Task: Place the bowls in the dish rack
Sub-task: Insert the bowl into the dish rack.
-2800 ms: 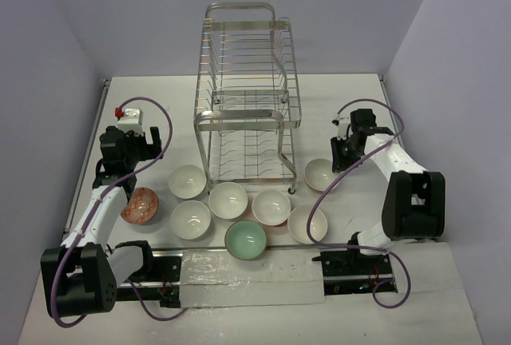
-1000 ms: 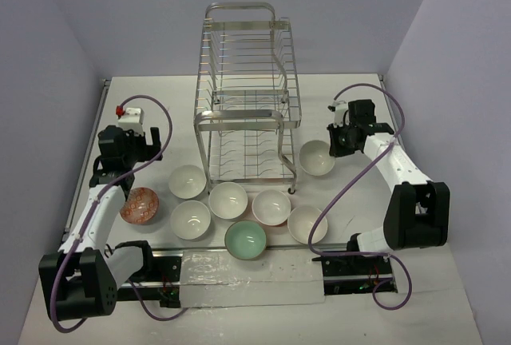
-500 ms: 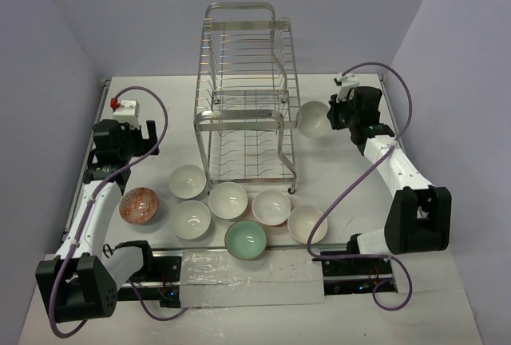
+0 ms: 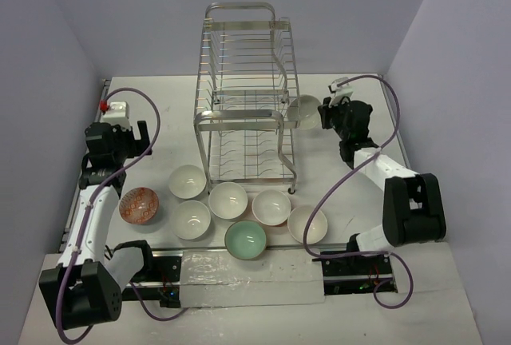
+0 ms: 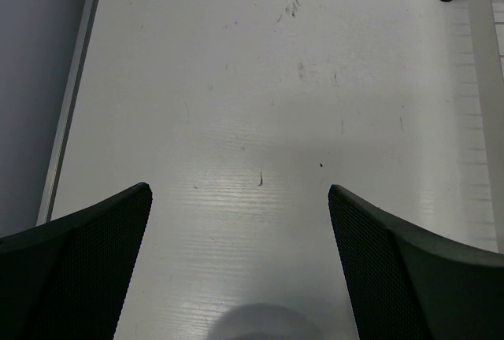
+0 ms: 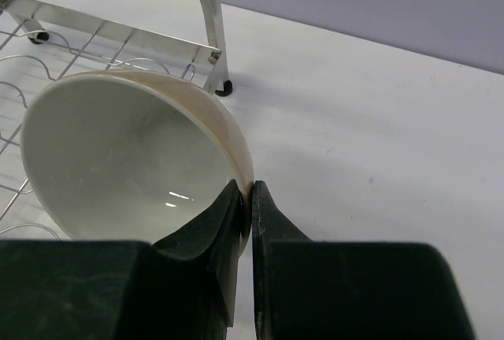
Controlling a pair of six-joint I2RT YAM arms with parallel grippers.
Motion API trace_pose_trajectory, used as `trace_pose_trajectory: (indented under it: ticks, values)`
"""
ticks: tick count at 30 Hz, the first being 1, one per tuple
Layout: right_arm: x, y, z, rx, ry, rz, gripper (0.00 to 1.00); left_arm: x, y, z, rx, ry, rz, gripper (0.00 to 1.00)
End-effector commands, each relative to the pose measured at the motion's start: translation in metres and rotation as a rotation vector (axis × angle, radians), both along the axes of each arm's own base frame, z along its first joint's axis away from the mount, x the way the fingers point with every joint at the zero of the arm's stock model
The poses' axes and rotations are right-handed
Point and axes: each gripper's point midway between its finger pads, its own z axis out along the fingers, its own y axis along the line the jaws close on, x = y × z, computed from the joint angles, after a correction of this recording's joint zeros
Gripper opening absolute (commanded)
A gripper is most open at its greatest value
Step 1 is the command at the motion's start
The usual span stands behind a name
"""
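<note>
Both arms were built of white link shells joined by black motor housings. On the left arm (image 4: 92,208), a purple cable (image 4: 156,125) was run back from behind the left claw (image 5: 239,190), and a small white box with a red mark (image 4: 116,108) was mounted just behind that claw. Its fingers (image 5: 75,269) were shown as broad black wedges, their inner faces stippled with a fine dot grid. The right arm (image 4: 383,168) was fitted alike, with a purple cable (image 4: 369,77) of its own. On the right claw (image 6: 250,190), dark, glossy, smooth fingers (image 6: 213,230) were tapered to thin tips from a blocky black body.
</note>
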Motion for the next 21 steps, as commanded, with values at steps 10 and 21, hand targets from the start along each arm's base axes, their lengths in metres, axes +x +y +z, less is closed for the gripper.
trace_pose_trajectory:
  ticks: [10, 21]
  values:
    - [0.034, 0.013, 0.075, 0.057, -0.408, -0.060, 0.00, -0.005, 0.028, 0.010, -0.012, -0.052, 0.087, 0.99]
    - [0.056, 0.037, 0.069, 0.024, -0.524, -0.067, 0.00, -0.011, 0.043, 0.009, -0.023, -0.060, 0.114, 0.99]
